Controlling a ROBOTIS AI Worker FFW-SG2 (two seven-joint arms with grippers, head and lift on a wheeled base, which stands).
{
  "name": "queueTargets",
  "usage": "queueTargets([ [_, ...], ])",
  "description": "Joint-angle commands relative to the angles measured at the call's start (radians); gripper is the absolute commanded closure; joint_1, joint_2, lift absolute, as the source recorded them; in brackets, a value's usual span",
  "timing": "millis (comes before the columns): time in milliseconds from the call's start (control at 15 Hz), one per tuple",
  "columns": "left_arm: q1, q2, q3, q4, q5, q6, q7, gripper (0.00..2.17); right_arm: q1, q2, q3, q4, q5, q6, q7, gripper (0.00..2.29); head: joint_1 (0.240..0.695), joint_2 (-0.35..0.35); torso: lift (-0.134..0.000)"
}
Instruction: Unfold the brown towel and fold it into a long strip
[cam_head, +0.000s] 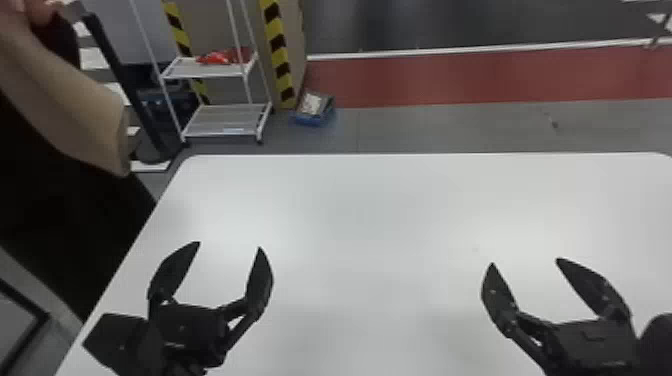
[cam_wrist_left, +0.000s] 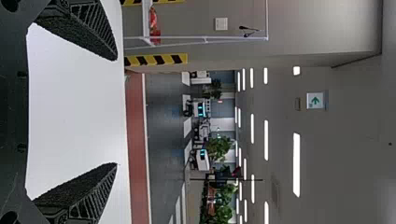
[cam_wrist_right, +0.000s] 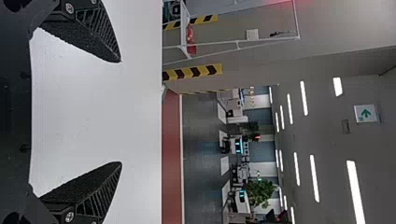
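This looks like a large lab or workshop hall. Beyond the white table are a metal rack with 2 shelves, 2 yellow-and-black hazard strips and a red floor band. Farther beyond it, strip lights and a green arrow sign hang high above potted plants.

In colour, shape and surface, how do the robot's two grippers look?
The left gripper and right gripper are black. Their jaws taper to points, with rough inner faces and slanted ribs outside. Silvery screw heads sit at the right jaws' base.
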Motion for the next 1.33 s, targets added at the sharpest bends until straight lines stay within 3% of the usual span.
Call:
queueTargets([
  [0,-0.002,-0.003,-0.001,0.009,0.000,0.000,0.000,0.06,0.006,-0.004,0.000,-0.009,-0.001,0.003,0.000,0.10,0.695,0.136,-0.114],
  [1267,-0.001,-0.003,-0.004,0.026,-0.003,0.000,0.000,0.07,0.002,-0.014,-0.002,-0.009,-0.010,0.046,0.000,0.10,0.695,0.134,-0.114],
])
